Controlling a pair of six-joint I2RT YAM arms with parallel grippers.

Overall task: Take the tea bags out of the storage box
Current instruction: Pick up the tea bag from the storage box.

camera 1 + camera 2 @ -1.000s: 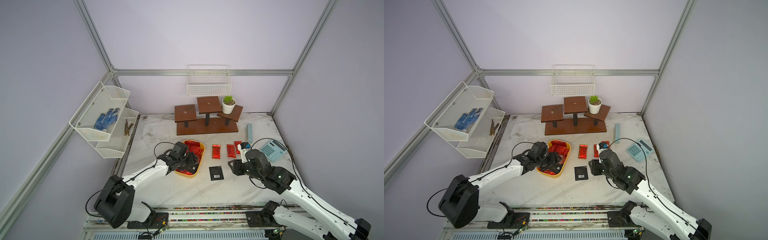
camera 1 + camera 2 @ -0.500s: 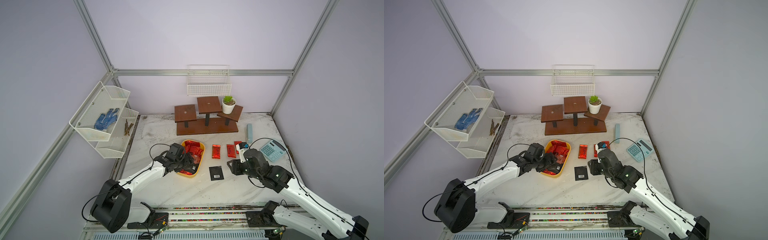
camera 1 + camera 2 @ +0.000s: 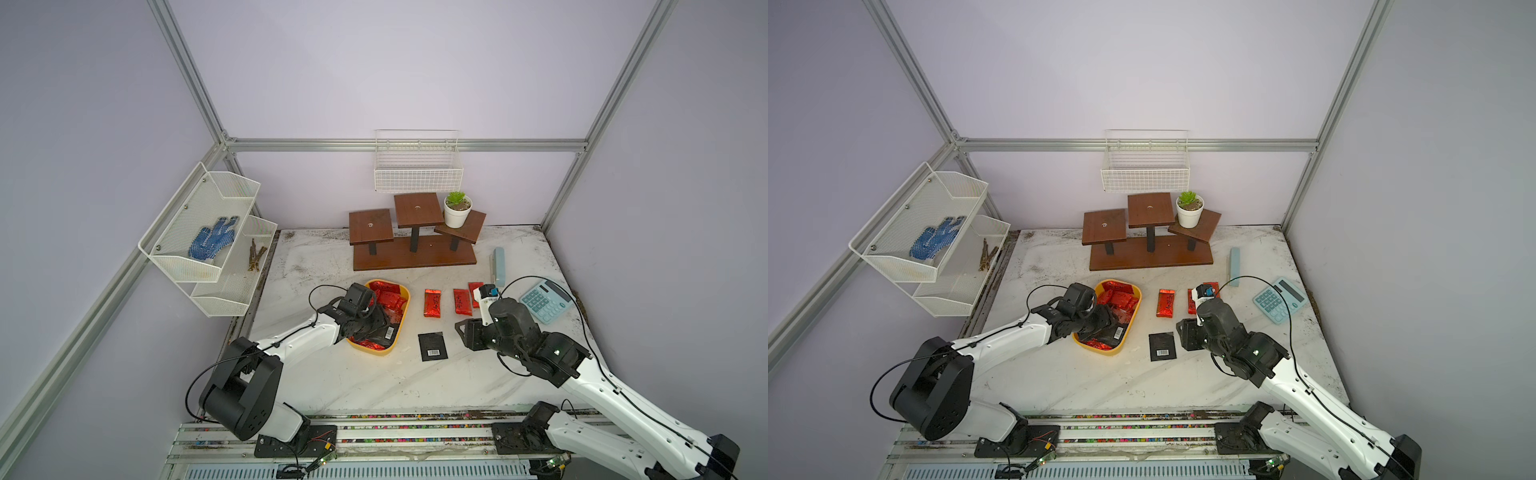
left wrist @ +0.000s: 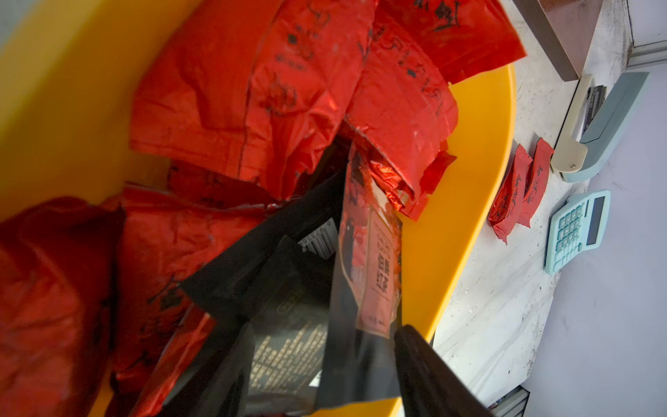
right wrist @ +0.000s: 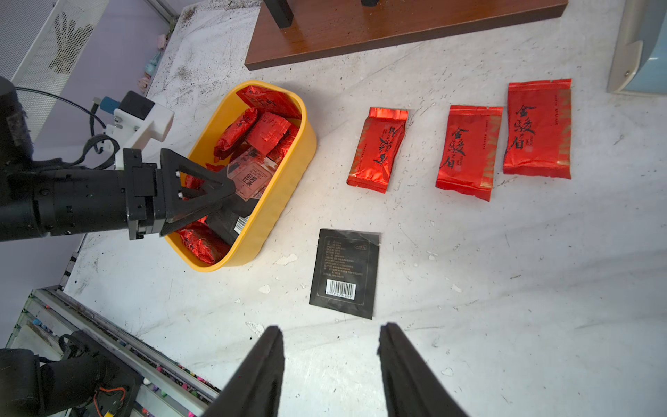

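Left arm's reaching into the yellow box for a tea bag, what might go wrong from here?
1. The left gripper is at a black sachet propped on edge among loose red sachets. The black one may slip out, or a neighbour may be dragged along.
2. Nothing steadies the yellow box. The right gripper hangs open, apart from it, so a lift could shift or tip the box.

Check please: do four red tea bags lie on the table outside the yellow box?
No, the right wrist view shows only three red tea bags there.
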